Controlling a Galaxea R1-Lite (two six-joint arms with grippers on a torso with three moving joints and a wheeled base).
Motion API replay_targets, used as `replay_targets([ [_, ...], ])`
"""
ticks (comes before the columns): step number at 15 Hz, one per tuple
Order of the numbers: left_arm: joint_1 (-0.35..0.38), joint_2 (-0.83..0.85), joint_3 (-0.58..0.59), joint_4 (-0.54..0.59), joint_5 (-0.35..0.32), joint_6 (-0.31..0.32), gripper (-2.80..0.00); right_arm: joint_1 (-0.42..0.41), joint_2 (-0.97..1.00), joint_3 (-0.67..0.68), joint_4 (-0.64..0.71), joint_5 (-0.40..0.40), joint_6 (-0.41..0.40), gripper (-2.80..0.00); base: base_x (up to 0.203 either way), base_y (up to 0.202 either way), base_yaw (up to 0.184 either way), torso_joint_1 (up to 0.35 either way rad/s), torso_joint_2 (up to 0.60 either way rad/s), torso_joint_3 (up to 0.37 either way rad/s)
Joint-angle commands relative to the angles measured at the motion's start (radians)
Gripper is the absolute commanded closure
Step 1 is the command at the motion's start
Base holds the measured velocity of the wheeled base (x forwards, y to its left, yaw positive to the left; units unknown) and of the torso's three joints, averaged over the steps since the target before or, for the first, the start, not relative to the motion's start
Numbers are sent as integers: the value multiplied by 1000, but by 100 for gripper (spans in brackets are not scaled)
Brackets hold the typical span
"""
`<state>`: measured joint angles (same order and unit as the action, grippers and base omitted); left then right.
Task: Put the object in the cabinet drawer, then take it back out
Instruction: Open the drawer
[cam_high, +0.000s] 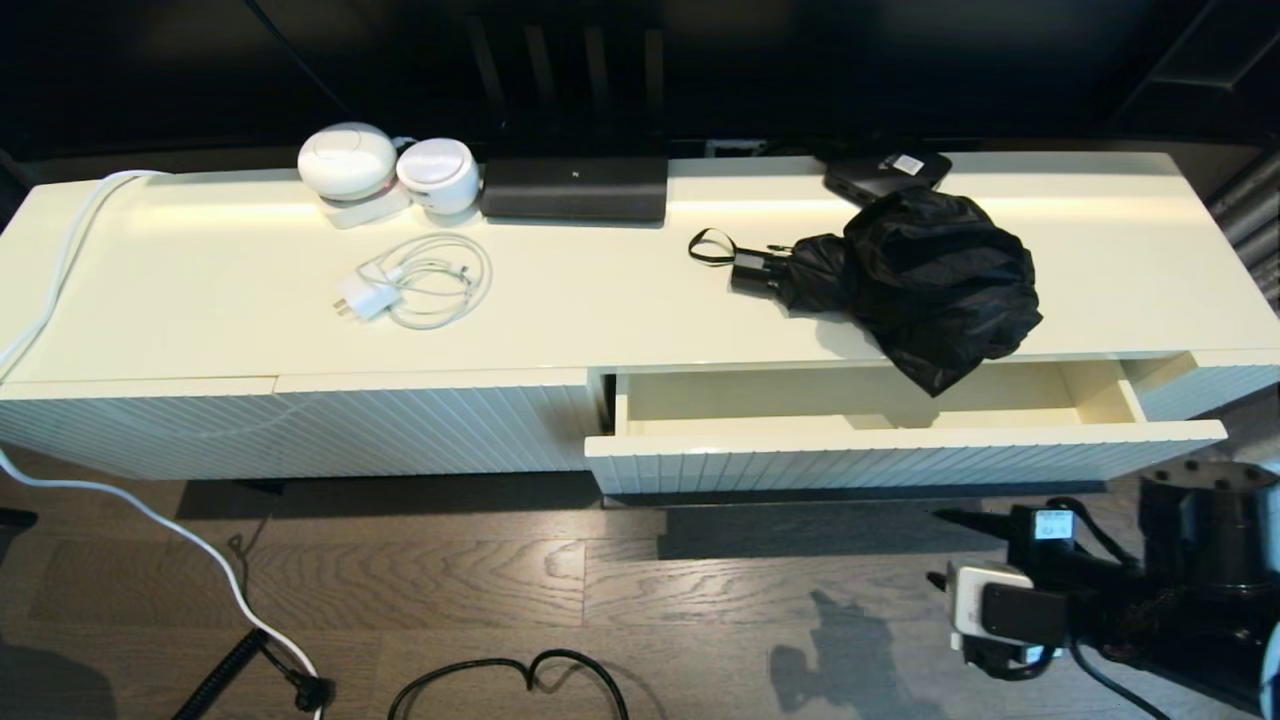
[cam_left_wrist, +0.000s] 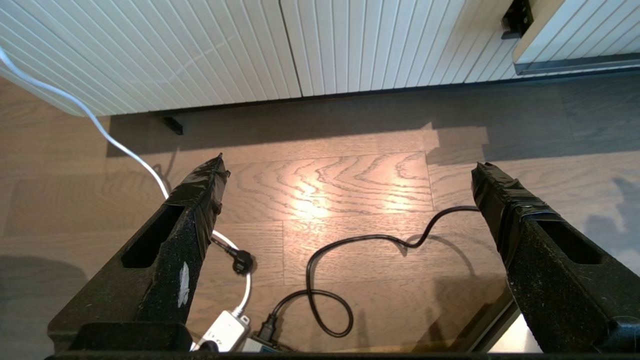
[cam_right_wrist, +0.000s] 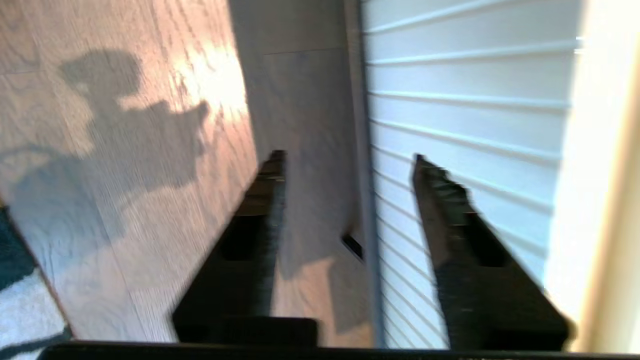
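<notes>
Head view: umbrella (cam_high: 920, 270) overhanging open drawer (cam_high: 900, 455).

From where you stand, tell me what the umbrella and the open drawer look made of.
Umbrella: thin black fabric, probably nylon, crumpled with a faint sheen; its handle looks like plastic. Drawer: likely painted or lacquered wood, with a ribbed cream front and a glossy inside.

Drawer mouth: the cabinet drawer (cam_high: 900, 445) stands pulled out, interior bare on its left.
Overhang: the umbrella (cam_high: 920, 280) drapes fabric over the bench (cam_high: 200, 300) edge above the drawer's right-middle.
Far side: a flat black box (cam_high: 885, 172) touches the umbrella.
</notes>
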<state>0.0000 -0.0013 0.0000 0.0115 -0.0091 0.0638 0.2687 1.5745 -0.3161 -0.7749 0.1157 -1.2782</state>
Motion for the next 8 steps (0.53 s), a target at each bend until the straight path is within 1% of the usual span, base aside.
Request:
replay_targets([
  [1, 0, 1, 0, 1, 0, 1, -280, -1, -216, 10, 64, 2, -6, 0, 0, 0, 0, 0, 0, 0],
  [3, 0, 1, 0, 0, 0, 1, -280, -3, -337, -2, 142, -1, 7, 0, 0, 0, 0, 0, 0, 0],
  [4, 0, 1, 0, 1, 0, 1, -280, -4, -377, -39, 194, -2, 15, 0, 0, 0, 0, 0, 0, 0],
  [7, 0, 1, 0, 0, 0, 1, -280, -3, -396, -179, 349, -4, 20, 0, 0, 0, 0, 0, 0, 0],
  [8, 0, 1, 0, -1, 0, 1, -280, -3, -373, -214, 376, -5, 22, 0, 0, 0, 0, 0, 0, 0],
])
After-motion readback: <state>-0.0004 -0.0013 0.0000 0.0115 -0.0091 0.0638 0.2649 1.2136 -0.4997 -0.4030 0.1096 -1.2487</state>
